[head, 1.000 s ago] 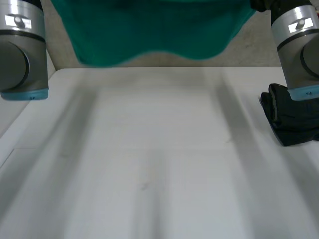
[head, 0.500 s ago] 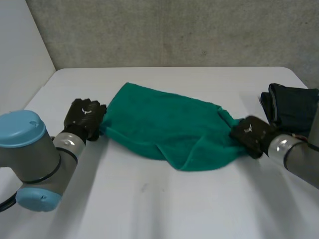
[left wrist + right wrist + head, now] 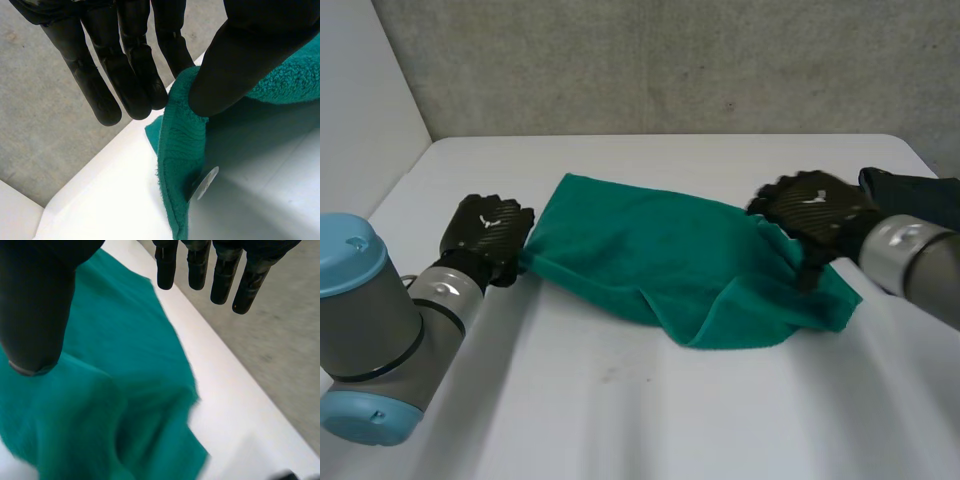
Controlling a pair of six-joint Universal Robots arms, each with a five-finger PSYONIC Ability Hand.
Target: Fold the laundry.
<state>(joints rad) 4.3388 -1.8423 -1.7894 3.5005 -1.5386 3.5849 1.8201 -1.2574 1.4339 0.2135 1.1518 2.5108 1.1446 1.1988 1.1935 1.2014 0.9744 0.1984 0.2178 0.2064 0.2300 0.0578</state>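
Left hand (image 3: 485, 232) pinches the left corner of the green towel (image 3: 660, 260), mid-table. Right hand (image 3: 815, 210) hovers spread over its rumpled right end. I reckon pulling now drags that bunch, giving a crooked fold.

We are looking down on a white table (image 3: 620, 420) that is spreading from six o'clock up to its far edge near the middle. A grey, speckled wall (image 3: 670, 60) is running along behind that edge at twelve o'clock. A plain white panel (image 3: 360, 100) is standing at ten o'clock, meeting the grey wall in a corner.
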